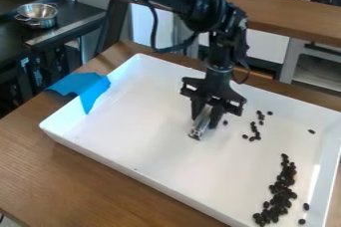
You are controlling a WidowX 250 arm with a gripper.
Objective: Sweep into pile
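My gripper (204,120) hangs over the middle of the white tray (126,151), shut on a small silvery metal tool (200,123) that slants down to the left, its lower end at or just above the tray floor. Dark beans lie in a long curved cluster (279,191) in the tray's near right part. A smaller loose group of beans (256,130) is to the right of the gripper. One bean (225,122) lies close beside the gripper, and another (311,131) lies apart near the right wall.
Blue tape (85,87) is stuck over the tray's left corner. The tray has raised walls and stands on a wooden table (67,181). A metal bowl (37,15) sits on a dark counter at the upper left. A wooden counter (293,16) runs behind the arm.
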